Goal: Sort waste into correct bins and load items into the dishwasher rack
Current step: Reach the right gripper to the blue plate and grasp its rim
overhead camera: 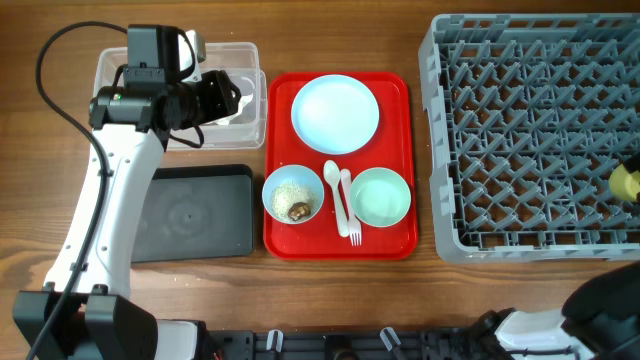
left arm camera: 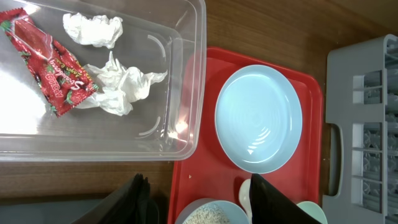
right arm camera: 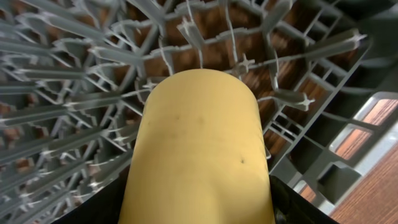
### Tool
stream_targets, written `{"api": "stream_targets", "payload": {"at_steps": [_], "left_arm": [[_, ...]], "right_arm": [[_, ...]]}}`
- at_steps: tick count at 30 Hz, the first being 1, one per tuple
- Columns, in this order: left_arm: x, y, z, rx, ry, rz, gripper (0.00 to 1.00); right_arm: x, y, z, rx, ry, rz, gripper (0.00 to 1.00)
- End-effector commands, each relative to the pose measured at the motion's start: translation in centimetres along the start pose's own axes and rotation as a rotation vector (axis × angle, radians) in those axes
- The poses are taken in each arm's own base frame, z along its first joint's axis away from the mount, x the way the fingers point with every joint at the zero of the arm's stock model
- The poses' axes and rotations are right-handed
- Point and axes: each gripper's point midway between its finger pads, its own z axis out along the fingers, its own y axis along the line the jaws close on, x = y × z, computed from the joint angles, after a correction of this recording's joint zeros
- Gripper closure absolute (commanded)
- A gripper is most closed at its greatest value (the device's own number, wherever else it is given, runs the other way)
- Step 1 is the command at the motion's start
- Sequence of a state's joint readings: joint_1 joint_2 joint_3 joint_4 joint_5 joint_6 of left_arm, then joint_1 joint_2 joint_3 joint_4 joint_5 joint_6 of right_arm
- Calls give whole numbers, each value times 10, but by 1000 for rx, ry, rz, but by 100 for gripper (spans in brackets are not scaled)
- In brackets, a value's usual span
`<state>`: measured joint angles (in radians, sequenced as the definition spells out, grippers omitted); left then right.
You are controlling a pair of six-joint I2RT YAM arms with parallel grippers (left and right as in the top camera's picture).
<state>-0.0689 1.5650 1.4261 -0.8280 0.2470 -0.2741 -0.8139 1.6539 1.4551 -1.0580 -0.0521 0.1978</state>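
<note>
My left gripper is open and empty, over the right end of the clear tub, which also shows in the left wrist view. In the tub lie the red wrapper and two crumpled white tissues. My right gripper is shut on the yellow cup, held over the grey dishwasher rack at its right edge, where the cup just shows. On the red serving tray are the pale blue plate, a bowl with rice crumbs and a brown bit, an empty teal bowl, a white spoon and a fork.
The black tray lies in front of the tub, left of the red tray. The left arm stretches over the table's left side. The rack's pegs stand close under the cup.
</note>
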Motion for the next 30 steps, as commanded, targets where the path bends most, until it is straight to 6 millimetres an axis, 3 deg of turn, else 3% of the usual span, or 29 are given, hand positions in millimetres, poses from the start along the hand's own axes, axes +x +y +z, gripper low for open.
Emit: {"api": "stream_targets", "payload": {"at_steps": [1,3,5,6,7,9,14,17,21,23,26,28,30], "left_arm": [[-4,0,-8,-7,-26,19,47],[-4,0,-8,-7,-25,19,47],[-4,0,-8,-7,-25,19,47],[-4,0,-8,-7,-25,19,47],[-4,0,-8,-7,-25,19,47],[-4,0,-8,-7,-25,19,46],[-4,0,-8,-7,-25,19,44],[-2,1,-8,-10,-19,18,42],[5,6,-8,-32,10,9,32],[9,15,-9,-82,22,4,31],[16,25,-10,-135,43,-3,27],[19,26,-10,-139,56,-6,25],[23,27,-11,-144,70,-9,24]], "right_arm": [[-1,-4,28,22,65,21,68],[3,-5,47,31,109,23,67],[5,-6,55,35,130,24,59],[6,-7,58,37,139,23,48],[6,-5,58,29,142,24,28],[7,1,58,-7,149,24,9],[8,5,47,-33,139,26,6],[-8,19,6,-98,24,12,6],[-16,58,-68,-253,-152,-87,7],[-2,97,-105,-382,-223,-241,7],[49,173,-147,-596,-240,-528,7],[77,203,-152,-649,-206,-632,7],[118,244,-154,-716,-153,-770,7]]}}
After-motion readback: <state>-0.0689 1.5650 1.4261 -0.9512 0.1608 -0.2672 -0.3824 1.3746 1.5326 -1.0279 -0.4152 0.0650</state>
